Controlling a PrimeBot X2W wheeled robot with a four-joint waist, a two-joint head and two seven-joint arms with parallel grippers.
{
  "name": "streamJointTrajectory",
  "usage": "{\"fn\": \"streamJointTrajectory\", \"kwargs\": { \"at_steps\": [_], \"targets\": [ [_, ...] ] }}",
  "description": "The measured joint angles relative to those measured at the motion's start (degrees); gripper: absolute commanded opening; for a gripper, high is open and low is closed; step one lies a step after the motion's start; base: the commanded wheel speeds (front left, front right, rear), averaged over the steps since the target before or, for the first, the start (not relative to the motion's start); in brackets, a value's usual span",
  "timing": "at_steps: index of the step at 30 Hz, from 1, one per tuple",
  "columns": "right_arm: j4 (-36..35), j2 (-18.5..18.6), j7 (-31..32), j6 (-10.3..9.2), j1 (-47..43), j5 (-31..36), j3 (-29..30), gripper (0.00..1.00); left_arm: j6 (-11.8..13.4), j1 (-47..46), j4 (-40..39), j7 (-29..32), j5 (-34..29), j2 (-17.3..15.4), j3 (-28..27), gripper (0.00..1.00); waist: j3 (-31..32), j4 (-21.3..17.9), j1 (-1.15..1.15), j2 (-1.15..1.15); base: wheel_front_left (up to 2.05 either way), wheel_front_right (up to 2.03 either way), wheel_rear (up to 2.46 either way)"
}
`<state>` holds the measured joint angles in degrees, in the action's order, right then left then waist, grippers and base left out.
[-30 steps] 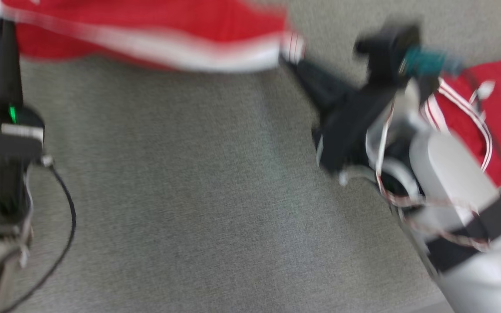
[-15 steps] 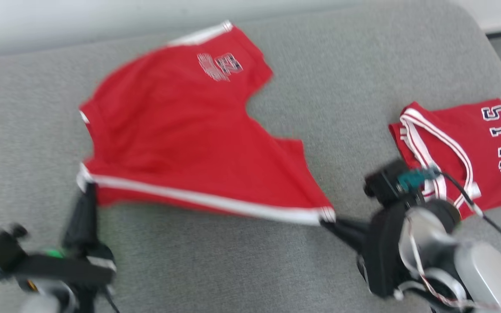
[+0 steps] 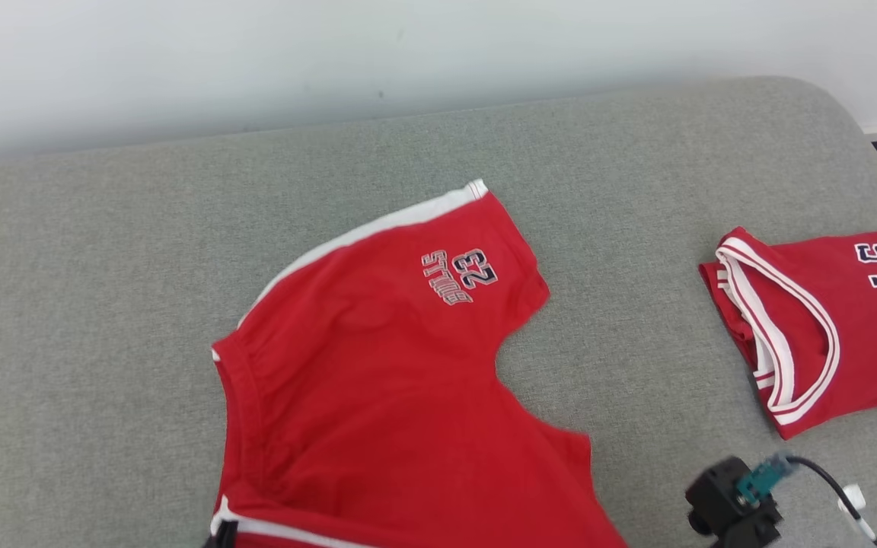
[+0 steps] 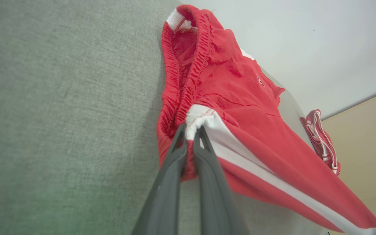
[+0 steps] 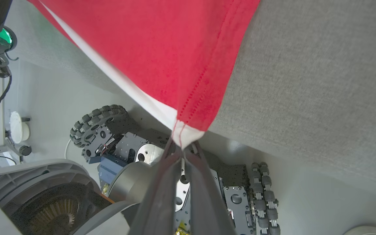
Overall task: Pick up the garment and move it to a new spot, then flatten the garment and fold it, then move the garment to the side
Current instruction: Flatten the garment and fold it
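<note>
The garment [image 3: 377, 380] is a pair of red shorts with white side stripes and a "23" print, spread on the grey padded surface [image 3: 103, 304]. Its near edge is lifted. In the left wrist view my left gripper [image 4: 192, 133] is shut on the white corner at the elastic waistband of the garment [image 4: 240, 98]. In the right wrist view my right gripper [image 5: 183, 150] is shut on the white corner of a leg hem of the garment [image 5: 162, 49], out past the surface's near edge. The head view catches the right arm's wrist camera [image 3: 731, 506] at the bottom right.
A folded red jersey [image 3: 819, 320] with white trim and lettering lies at the right of the surface, also seen as the jersey [image 4: 321, 140] from the left wrist. A pale wall runs behind. My own wheeled base [image 5: 96, 127] sits below the near edge.
The whole head picture has shifted: the camera has tilted up, and both arms have drawn back toward the near edge, pulling the garment along. Both grippers keep their hold on the garment's near corners.
</note>
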<state>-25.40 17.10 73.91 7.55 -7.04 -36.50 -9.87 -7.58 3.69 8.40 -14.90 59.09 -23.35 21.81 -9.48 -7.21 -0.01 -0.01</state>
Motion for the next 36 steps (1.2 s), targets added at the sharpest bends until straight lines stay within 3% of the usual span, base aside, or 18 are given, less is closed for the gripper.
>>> {"fn": "streamJointTrajectory", "kwargs": {
  "at_steps": [5,12,21,27,36],
  "targets": [
    [-5.78,-2.75,5.42,0.0,-3.93,1.96,3.56,0.0,0.01,2.99,-1.62,0.97,0.62,-0.9,0.4,0.0,-0.07,0.36,0.0,0.0,0.0,0.0,0.0],
    [-6.95,-0.96,-0.49,0.0,4.42,5.7,3.34,0.0,0.02,0.65,-4.01,0.83,1.33,-0.19,-0.21,0.0,-0.95,1.05,0.01,0.01,0.0,0.0,0.0],
    [4.14,4.15,-9.1,-0.01,21.84,5.23,-2.68,0.0,0.12,-9.09,-5.28,1.4,1.56,2.33,0.58,0.0,-2.86,1.96,0.02,0.01,0.0,0.0,0.0],
    [13.59,7.24,-14.23,-0.01,33.5,4.42,-6.68,0.0,2.19,-15.42,-5.09,2.42,1.52,4.34,0.32,0.0,-4.95,2.92,0.02,0.02,0.0,0.0,0.0],
    [26.8,6.91,-22.43,0.0,47.97,5.48,-12.3,0.0,5.54,-22.36,-1.98,2.81,1.97,7.2,-1.1,0.0,-8.57,4.54,0.02,0.02,0.0,0.0,0.0]
  ]
}}
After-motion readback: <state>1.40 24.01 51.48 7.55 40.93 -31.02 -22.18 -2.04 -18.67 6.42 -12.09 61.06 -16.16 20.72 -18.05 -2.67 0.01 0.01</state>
